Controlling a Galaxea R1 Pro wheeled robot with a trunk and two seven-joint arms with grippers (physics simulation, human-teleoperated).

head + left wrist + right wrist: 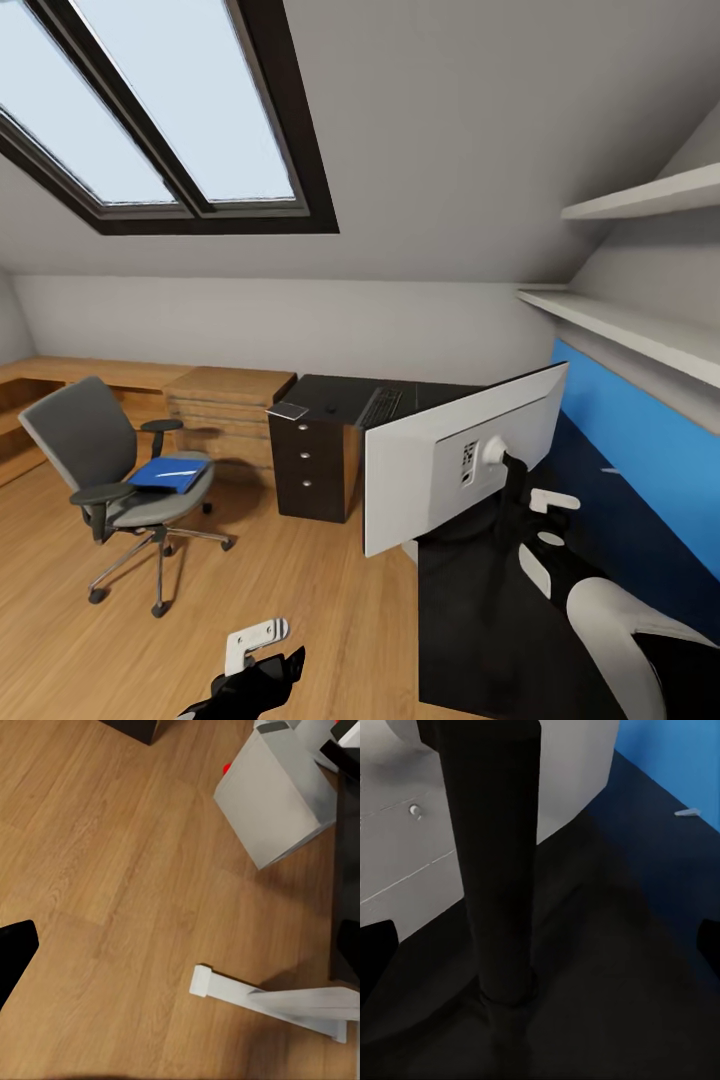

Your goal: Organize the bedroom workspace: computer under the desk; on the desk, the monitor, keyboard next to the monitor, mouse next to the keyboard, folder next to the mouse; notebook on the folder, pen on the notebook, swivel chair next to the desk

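The monitor (pixel 455 462) stands on the black desk (pixel 470 600) with its white back toward me. My right gripper (pixel 522 500) is open, and the black monitor stand (pixel 495 870) rises between its fingers (pixel 376 945). My left gripper (pixel 262 662) hangs open low over the wood floor. The left wrist view shows the grey computer (pixel 276 795) on the floor beside the desk's white leg (pixel 285 1001). The keyboard (pixel 380 407), mouse (pixel 330 408) and grey notebook (pixel 288 411) lie on the far desk end. On the swivel chair (pixel 95 450) rests the blue folder (pixel 172 476), with the white pen (pixel 180 470) on it.
A light wooden drawer cabinet (pixel 228 400) stands between the chair and the desk's dark drawer unit (pixel 310 470). White shelves (pixel 640 335) and a blue wall panel (pixel 640 440) run along the desk on the right. Open wood floor (pixel 300 590) lies between me and the chair.
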